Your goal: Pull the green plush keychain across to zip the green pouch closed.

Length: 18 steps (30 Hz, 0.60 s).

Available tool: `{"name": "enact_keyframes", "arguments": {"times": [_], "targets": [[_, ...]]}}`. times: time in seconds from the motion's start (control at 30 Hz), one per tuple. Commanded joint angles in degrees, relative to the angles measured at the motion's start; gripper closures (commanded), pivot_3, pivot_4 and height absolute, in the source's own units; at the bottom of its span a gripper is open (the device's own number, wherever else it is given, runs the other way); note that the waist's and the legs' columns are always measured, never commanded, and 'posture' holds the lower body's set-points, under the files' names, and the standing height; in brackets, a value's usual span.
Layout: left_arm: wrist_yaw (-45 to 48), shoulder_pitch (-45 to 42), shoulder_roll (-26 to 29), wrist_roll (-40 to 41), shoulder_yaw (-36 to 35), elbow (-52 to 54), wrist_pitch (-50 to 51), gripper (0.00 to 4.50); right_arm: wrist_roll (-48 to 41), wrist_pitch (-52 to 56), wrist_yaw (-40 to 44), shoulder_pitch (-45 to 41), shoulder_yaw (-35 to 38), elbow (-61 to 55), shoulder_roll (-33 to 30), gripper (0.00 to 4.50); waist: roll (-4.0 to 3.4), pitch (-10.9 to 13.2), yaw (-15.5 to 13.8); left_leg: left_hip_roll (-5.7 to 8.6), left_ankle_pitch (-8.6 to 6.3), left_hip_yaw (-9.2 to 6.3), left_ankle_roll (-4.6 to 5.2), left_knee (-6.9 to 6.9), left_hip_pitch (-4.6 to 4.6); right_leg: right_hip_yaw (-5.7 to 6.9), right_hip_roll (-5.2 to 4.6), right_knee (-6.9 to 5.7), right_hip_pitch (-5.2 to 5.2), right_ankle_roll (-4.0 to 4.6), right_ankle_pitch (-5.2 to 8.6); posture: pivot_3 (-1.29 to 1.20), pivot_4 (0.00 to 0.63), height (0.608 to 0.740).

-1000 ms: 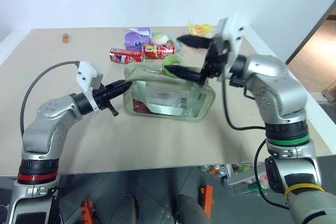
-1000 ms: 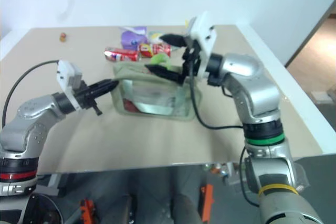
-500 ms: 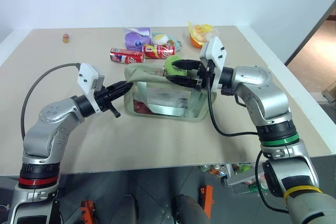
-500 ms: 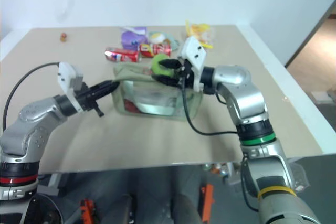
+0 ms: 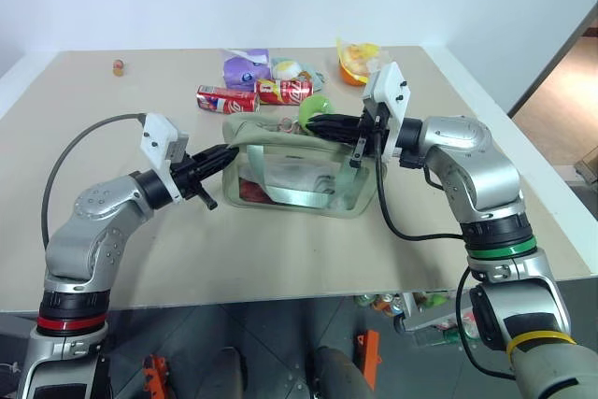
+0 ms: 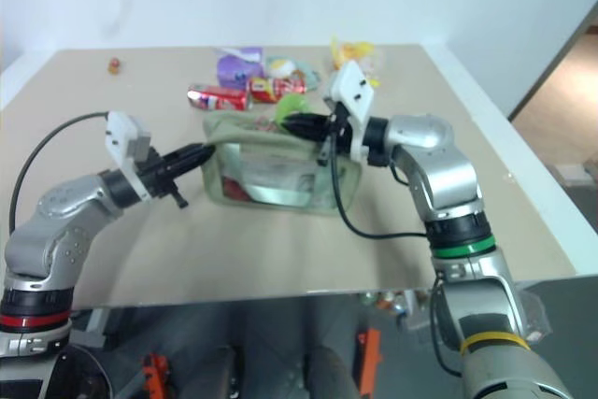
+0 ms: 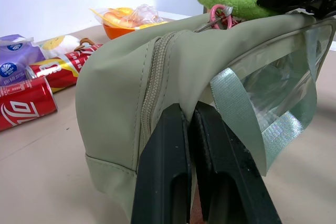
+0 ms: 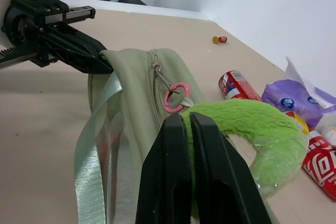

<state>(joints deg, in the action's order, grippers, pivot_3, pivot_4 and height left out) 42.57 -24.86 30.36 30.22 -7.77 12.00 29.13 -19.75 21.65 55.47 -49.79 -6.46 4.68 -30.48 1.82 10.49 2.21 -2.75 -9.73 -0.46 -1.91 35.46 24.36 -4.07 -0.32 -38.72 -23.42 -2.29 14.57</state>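
Now clamped on the green plush keychain (image 8: 247, 129), right end effector (image 8: 190, 145) above beige table (image 5: 280, 259).

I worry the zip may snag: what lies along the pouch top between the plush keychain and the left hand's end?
A pink ring and metal zipper pull: they lie beside the green plush keychain on the green pouch, toward the left hand.

Cans (image 5: 252, 94) crowding behind pouch (image 5: 304, 167)
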Motion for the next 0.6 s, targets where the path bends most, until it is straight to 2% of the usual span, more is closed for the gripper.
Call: {"name": "enact_keyframes", "arguments": {"times": [0.03, 0.6], "targets": [[-0.7, -1.1, -0.6, 1.0, 0.2, 1.6, 0.3, 4.50, -0.7, -1.3, -0.2, -0.5, 3.5, -2.5, -1.2, 4.43, 0.00, 0.0, 0.0, 0.00, 0.00, 0.00, 0.00, 0.00, 0.00, 0.00, 0.00, 0.00, 0.00, 0.00, 0.00, 0.00, 0.150, 0.740], [-3.0, -1.0, -1.3, 1.2, -0.3, 1.5, 0.6, 4.50, -2.5, 0.0, -1.6, 1.0, 7.2, -7.0, -3.8, 4.43, 0.00, 0.0, -0.3, 0.00, 0.00, 0.00, 0.00, -0.01, 0.02, 0.00, 0.00, 0.01, -0.01, 0.00, 0.00, 0.00, 0.150, 0.740]]}}
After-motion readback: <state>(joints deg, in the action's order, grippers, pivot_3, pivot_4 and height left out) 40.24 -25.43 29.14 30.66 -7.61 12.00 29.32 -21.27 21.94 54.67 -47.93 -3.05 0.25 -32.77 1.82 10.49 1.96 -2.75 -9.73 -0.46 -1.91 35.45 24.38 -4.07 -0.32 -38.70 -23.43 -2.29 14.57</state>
